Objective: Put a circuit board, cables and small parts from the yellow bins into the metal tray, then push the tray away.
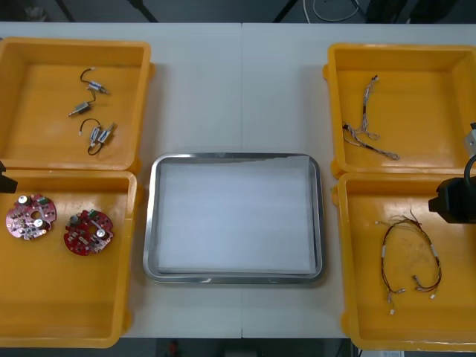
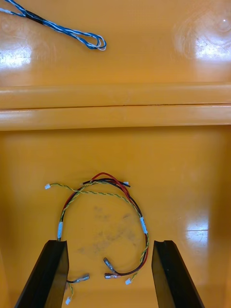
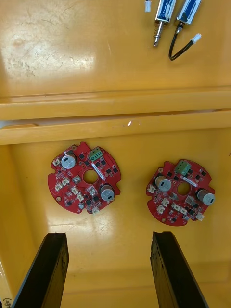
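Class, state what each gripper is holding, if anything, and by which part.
Nothing is held. The left gripper is open over two round red circuit boards, the right gripper open over the red and yellow cable.

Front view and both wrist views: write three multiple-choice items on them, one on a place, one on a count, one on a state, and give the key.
1. Where do the circuit boards lie?
A. in the metal tray
B. in the far bin on the robot's right
C. in the near left bin

2. How many circuit boards are there?
A. one
B. two
C. four

3. How does the right gripper stand?
A. open, the red and yellow cable lying loose in the near right bin
B. shut on the cable
C. shut on nothing

Key:
1 C: both rest on that bin's floor, the open left gripper facing them.
2 B: two round red boards lie side by side.
3 A: its fingers stand apart, and the cable lies on the bin floor beyond them, untouched.
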Controlling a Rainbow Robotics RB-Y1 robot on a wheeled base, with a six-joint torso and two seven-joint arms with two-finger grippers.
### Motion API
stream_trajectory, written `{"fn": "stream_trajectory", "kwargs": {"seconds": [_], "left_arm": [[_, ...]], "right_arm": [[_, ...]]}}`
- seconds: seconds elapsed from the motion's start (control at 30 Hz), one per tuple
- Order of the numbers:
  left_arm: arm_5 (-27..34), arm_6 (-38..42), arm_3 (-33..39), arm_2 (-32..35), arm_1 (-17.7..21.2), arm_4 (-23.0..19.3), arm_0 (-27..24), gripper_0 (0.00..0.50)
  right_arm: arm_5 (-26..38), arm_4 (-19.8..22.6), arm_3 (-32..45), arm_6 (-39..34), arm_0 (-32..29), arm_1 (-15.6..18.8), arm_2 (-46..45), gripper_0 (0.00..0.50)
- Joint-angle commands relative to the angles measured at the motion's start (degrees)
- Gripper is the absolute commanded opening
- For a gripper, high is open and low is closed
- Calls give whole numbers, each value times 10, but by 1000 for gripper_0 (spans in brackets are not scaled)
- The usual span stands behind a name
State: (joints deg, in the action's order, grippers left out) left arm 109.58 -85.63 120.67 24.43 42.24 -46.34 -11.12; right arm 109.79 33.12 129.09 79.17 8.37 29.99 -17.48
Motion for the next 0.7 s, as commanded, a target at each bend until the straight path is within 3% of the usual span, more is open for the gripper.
{"fn": "stream_trajectory", "kwargs": {"seconds": [0.03,0.7], "left_arm": [[4,25,5,17,-6,6,-16,500],[4,25,5,17,-6,6,-16,500]], "right_arm": [[2,-1,6,-14,-10,18,6,500],[2,-1,6,-14,-10,18,6,500]]}}
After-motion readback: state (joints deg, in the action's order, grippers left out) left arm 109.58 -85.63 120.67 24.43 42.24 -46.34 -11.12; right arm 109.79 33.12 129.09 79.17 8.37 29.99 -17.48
